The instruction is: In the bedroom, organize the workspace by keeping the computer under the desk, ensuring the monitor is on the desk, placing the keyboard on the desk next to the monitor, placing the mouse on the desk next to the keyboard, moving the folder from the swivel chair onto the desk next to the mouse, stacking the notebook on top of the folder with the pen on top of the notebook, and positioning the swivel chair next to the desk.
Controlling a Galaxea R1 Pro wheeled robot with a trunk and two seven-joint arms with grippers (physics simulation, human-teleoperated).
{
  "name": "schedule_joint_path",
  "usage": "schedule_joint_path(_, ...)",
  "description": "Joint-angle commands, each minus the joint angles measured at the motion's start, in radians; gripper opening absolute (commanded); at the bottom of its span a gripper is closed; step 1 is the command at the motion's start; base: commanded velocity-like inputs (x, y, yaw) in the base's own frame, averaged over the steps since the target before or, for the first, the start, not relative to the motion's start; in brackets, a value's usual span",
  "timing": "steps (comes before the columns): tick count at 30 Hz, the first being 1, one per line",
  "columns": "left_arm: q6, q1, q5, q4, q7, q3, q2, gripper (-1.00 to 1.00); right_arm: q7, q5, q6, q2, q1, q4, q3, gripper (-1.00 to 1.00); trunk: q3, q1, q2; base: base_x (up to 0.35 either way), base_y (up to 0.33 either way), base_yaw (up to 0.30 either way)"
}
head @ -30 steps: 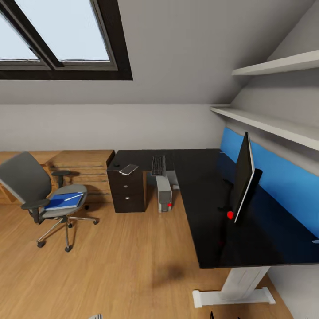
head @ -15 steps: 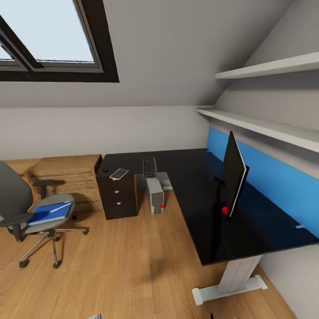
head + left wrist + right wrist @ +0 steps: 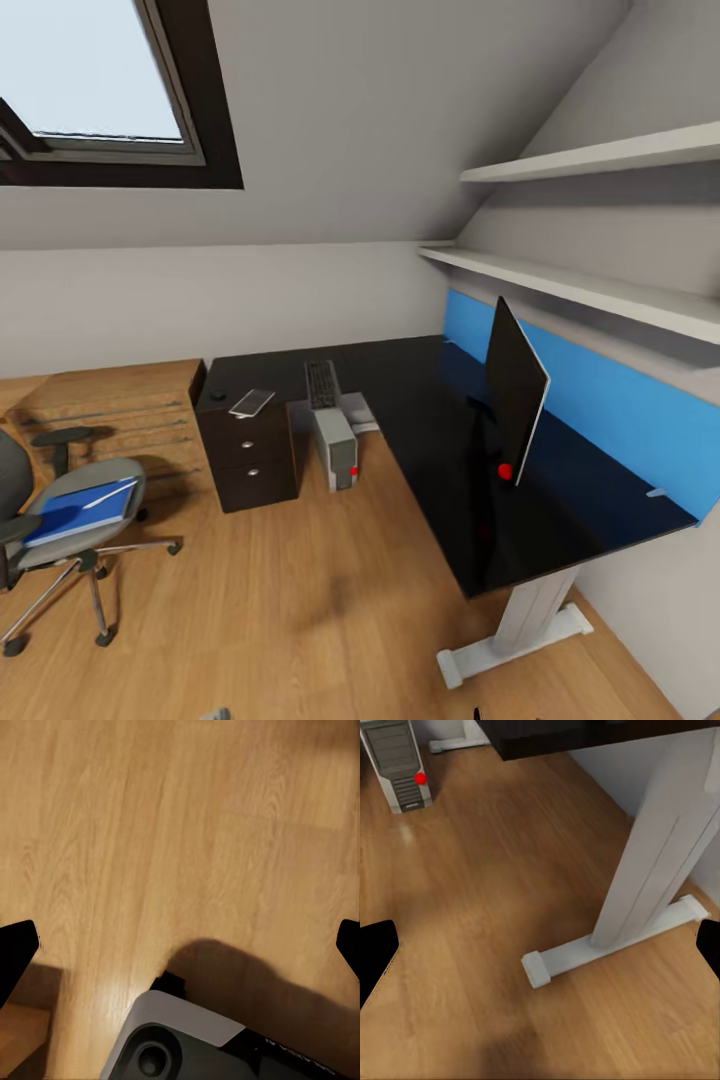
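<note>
Left gripper (image 3: pixel 180 945): dark fingertips at opposite edges of the left wrist view, spread wide, holding nothing, above bare wooden floor (image 3: pixel 150 832) with part of the robot's grey-and-black base (image 3: pixel 180 1035) below. Right gripper (image 3: pixel 540 945): fingertips likewise far apart, nothing between them, above the floor beside the counter's white leg (image 3: pixel 652 862) and its flat foot; the computer (image 3: pixel 399 761), a light-grey tower with a red spot on its front, stands on the floor farther off. Counter (image 3: pixel 420 440): L-shaped, glossy black top, with a black drawer unit (image 3: pixel 245 455) with silver knobs under its far-left end. On the counter: monitor (image 3: pixel 512 390), upright on its stand before the blue wall panel (image 3: pixel 600 410), seen nearly edge-on, a red spot near its lower corner; keyboard (image 3: pixel 322 383), on the far arm of the top, well apart from the monitor; notebook (image 3: pixel 252 402), pale and flat, above the drawer unit, near the keyboard; mouse (image 3: pixel 217 394), small and dark, just beside the notebook. In the head view the computer (image 3: pixel 335 448) stands at the counter's inner corner, partly under the top. Swivel chair (image 3: pixel 60 520): well apart from the counter at the left, on the floor, its seat carrying the blue folder (image 3: pixel 78 510) with the pen (image 3: pixel 110 493) lying on it. Wooden chest of drawers (image 3: pixel 110 410) against the far wall; two white shelves (image 3: pixel 590 220) above the monitor; a skylight (image 3: pixel 100 90) in the sloped ceiling.
</note>
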Motion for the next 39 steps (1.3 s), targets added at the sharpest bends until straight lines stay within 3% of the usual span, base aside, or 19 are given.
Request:
schedule_joint_path(1,0.002,-0.001,0.007,-0.002,0.007,-0.008,0.001,1.00,-0.006,-0.004,-0.003,0.000,-0.001,0.001,0.007,1.00,-0.002,0.001,-0.002,0.033,0.328,-0.029)
schedule_joint_path(12,0.002,-0.001,0.007,0.001,-0.004,-0.010,-0.022,1.00,-0.004,-0.004,-0.003,0.008,-0.002,0.029,0.009,1.00,-0.002,0.001,-0.002,0.018,0.078,-0.003)
schedule_joint_path(18,0.002,-0.001,0.007,0.001,-0.002,-0.010,-0.025,1.00,-0.004,-0.006,-0.003,0.012,-0.002,0.031,0.010,1.00,-0.002,0.001,-0.002,0.000,-0.279,0.001)
schedule_joint_path(39,0.002,-0.001,0.008,0.001,-0.002,-0.010,-0.025,1.00,-0.004,-0.006,-0.003,0.011,-0.002,0.031,0.010,1.00,-0.002,0.001,-0.002,-0.007,-0.310,0.208)
